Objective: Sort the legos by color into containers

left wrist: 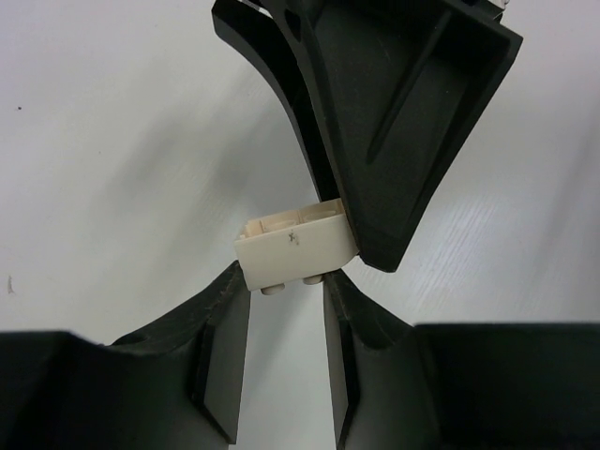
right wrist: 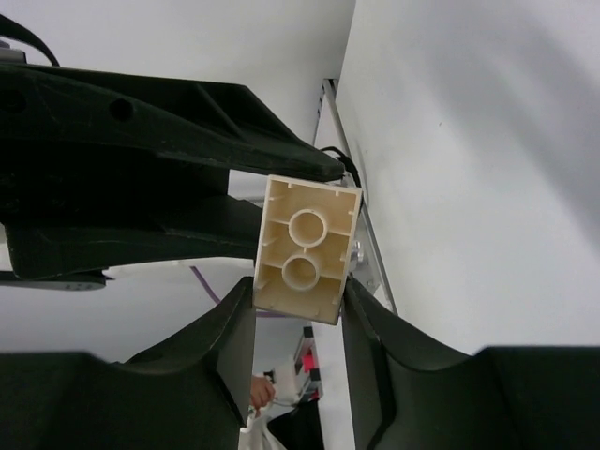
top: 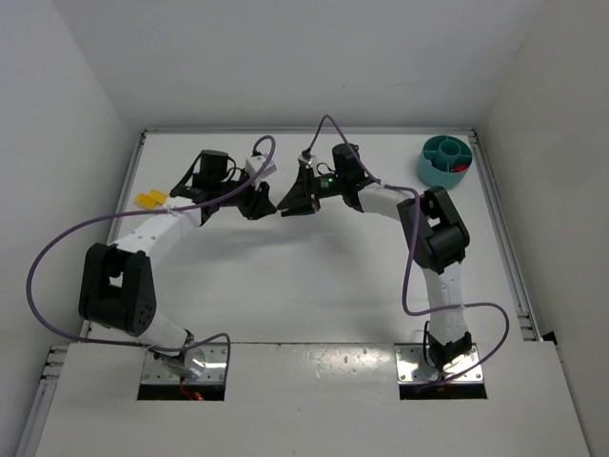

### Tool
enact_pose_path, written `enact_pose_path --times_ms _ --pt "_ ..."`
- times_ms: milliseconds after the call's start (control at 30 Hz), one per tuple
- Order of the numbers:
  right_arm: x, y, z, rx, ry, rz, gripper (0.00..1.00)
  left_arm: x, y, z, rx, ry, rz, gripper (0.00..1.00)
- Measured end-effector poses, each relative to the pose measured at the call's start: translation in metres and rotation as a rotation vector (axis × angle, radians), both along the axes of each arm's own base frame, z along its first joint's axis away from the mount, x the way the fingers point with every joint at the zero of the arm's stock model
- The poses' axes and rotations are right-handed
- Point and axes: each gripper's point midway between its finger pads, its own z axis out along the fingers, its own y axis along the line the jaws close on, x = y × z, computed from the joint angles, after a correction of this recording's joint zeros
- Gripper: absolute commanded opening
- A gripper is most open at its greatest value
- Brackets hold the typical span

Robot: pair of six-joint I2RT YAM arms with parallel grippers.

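Observation:
A cream lego (right wrist: pixel 306 247) sits between my right gripper's (right wrist: pixel 300 305) fingertips, hollow underside toward the camera; the gripper is shut on it. In the left wrist view the same lego (left wrist: pixel 296 246) rests against the tips of my left gripper (left wrist: pixel 286 281), whose jaws stand open with a gap between them. The two grippers meet tip to tip above mid-table, the left gripper (top: pixel 265 202) and the right gripper (top: pixel 287 203); the lego is hidden there. The teal tub (top: pixel 425 164) stands at the far right with a red lego (top: pixel 459 168) in one compartment. Yellow legos (top: pixel 149 199) lie far left.
White walls enclose the table on the left, back and right. Purple cables (top: pixel 57 248) loop off both arms. A metal rail (top: pixel 509 257) runs along the table's right edge.

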Motion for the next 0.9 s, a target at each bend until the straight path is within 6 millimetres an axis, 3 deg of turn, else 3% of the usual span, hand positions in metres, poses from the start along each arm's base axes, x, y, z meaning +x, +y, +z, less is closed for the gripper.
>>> enact_pose_path --times_ms 233,300,333,467,500,567,667,800,900 --pt "0.003 0.001 -0.001 -0.003 -0.008 -0.014 0.09 0.003 0.001 -0.001 0.002 -0.007 0.016 0.03" --pt "0.003 0.000 -0.002 -0.003 -0.015 -0.014 0.06 0.003 0.001 -0.001 0.001 -0.005 0.020 0.19" --pt "0.003 0.000 -0.002 -0.003 -0.023 -0.012 0.05 0.003 0.001 -0.001 0.001 -0.005 0.021 0.34" --pt "0.008 -0.007 -0.007 -0.033 -0.083 -0.004 0.03 0.001 -0.001 -0.002 0.001 -0.008 0.024 0.52" --pt "0.012 -0.009 -0.009 -0.054 -0.127 -0.002 0.03 -0.001 -0.001 -0.001 -0.001 -0.006 0.025 0.64" --pt "0.024 -0.017 -0.013 -0.127 -0.236 -0.010 0.02 -0.005 0.001 0.004 -0.015 -0.014 0.021 0.77" --pt "0.035 -0.036 -0.005 -0.258 -0.446 -0.007 0.02 -0.012 0.004 0.017 -0.055 -0.019 0.005 0.79" --pt "0.021 -0.064 0.025 -0.368 -0.693 0.042 0.02 -0.015 0.008 0.030 -0.136 0.045 -0.016 0.79" --pt "0.014 -0.077 0.036 -0.443 -0.845 0.080 0.02 -0.019 0.003 0.034 -0.217 0.145 -0.030 0.77"
